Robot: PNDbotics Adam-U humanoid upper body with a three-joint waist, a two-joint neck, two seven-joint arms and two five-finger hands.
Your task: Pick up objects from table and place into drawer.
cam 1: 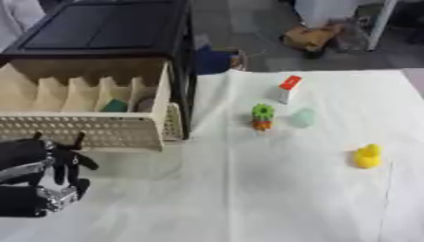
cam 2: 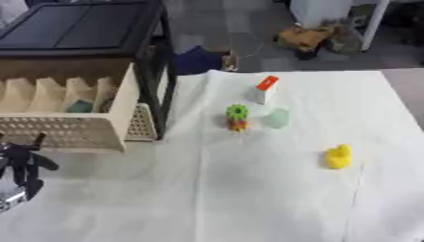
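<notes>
Left hand (cam 1: 49,163) at lower left, just in front of the drawer (cam 1: 91,130) — fingers spread and relaxed, holding nothing. Right hand not visible in either view.

Drawer pulled open from the black cabinet (cam 1: 108,28); beige, perforated front, divider slots inside. A teal item (cam 1: 114,106) lies in a slot near its right end.

On the white tabletop (cam 1: 248,198), well apart from the hand: white box with red top (cam 1: 287,89), green-and-orange toy (cam 1: 262,116), pale green translucent object (cam 1: 303,117) just beside it — yellow duck (cam 1: 367,156) further right.
</notes>
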